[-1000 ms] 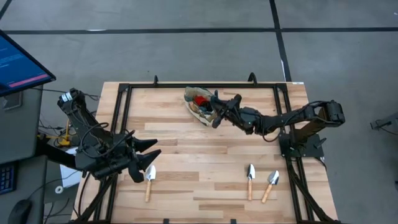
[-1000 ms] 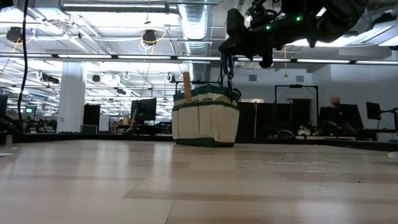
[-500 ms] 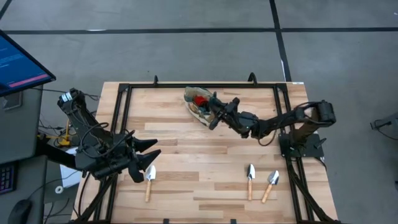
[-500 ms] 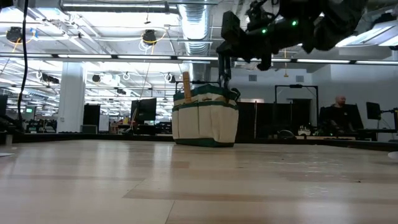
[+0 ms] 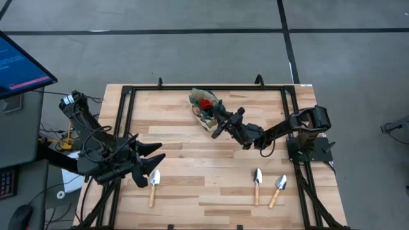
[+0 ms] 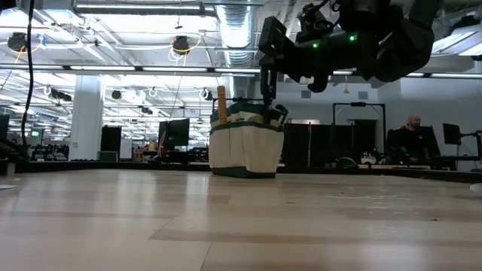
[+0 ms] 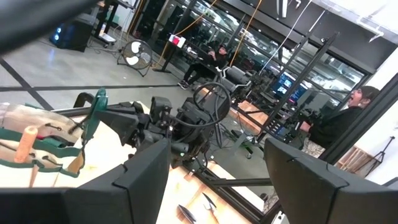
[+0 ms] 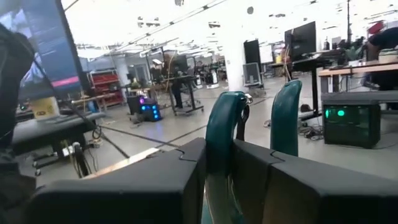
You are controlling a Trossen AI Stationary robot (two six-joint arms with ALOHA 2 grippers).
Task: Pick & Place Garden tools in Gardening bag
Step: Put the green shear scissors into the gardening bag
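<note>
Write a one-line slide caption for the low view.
Right pincer shut on the dark green strap of the gardening bag, a wooden handle sticking up.

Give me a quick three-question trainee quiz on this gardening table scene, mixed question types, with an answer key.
1. True or false: the right gripper is closed on the gardening bag's green handle.
2. How many trowels lie flat on the table outside the gardening bag?
3. Multiple choice: the left gripper is A) open above a trowel, B) inside the bag, C) holding the shears.

Key: 1 true; 2 three; 3 A.
</note>
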